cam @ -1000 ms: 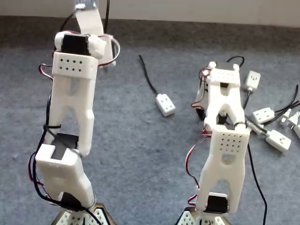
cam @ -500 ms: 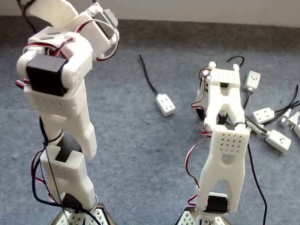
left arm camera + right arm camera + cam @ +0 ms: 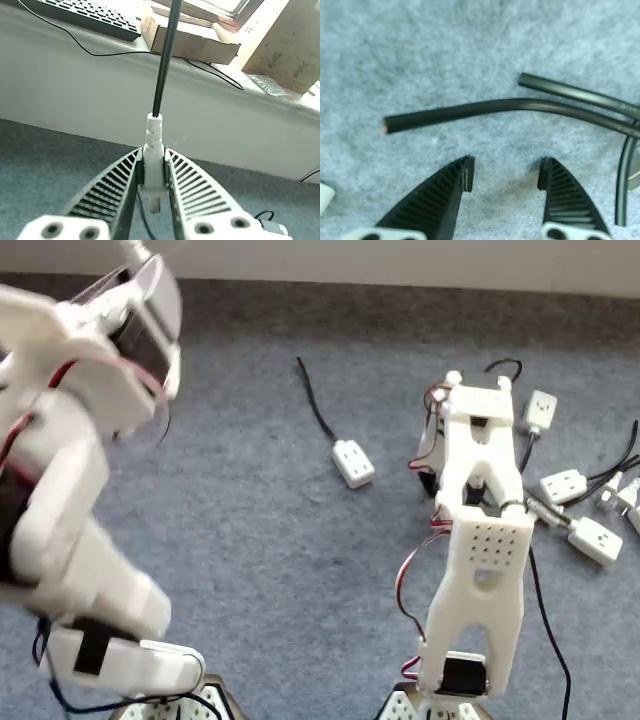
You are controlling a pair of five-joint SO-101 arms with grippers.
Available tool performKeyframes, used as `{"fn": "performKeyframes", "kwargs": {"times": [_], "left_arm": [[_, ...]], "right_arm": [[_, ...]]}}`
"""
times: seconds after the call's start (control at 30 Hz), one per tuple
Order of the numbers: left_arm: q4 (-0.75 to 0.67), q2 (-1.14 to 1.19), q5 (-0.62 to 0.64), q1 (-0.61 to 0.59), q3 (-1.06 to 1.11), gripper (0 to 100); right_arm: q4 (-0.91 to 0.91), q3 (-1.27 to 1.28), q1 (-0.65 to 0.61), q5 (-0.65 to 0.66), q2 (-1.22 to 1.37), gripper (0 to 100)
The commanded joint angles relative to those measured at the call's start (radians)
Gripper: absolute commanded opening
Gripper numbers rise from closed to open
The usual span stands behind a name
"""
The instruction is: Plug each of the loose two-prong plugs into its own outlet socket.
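Plug [image 3: 153, 147] clamped betw. left jaws; right jaws spread, cable [image 3: 485, 107] just ahead.

Table [image 3: 290, 550] has a grey carpet-ish cover. One white socket [image 3: 352, 462] on a black cord [image 3: 315, 408] lies around the middle. More sockets [image 3: 595, 538] and a plug [image 3: 622, 497] are bunched near the right edge.

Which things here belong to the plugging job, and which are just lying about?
For the job:
plug held in left end effector
outlet socket mid-table
further sockets beside the right arm
black cord near right end effector

Lying about:
keyboard
cardboard box
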Motion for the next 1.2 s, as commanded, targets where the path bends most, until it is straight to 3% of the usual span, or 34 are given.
{"fn": "performKeyframes", "kwargs": {"times": [0.0,0.13,0.23,0.33,0.57,0.67,0.93,1.17], "left_arm": [[0.006,-0.269,-0.054,0.036,0.374,1],[-0.032,-0.473,-0.055,0.084,0.872,1],[-0.258,-0.582,-0.04,0.082,1.219,1],[-0.543,-0.717,0.043,0.088,1.55,1],[-1.425,-1.099,0.124,0.087,2.342,1],[-1.663,-1.265,0.124,0.079,2.569,1],[-1.711,-1.678,0.115,0.056,2.85,1],[-1.863,-1.641,0.124,0.084,2.961,1]], "right_arm": [[-0.021,0.004,-0.041,0.017,0.012,22.1],[-0.021,0.004,-0.041,0.017,0.012,22.1],[-0.021,0.004,-0.041,0.017,0.012,22.1],[-0.021,0.004,-0.041,0.017,0.012,22.1],[-0.021,0.004,-0.041,0.018,0.012,22.1],[-0.022,0.004,-0.053,0.023,0.012,22.1],[-0.031,0.004,-0.071,0.023,0.008,22.1],[0.025,-0.047,-0.128,0.023,-0.027,22.0]]}}
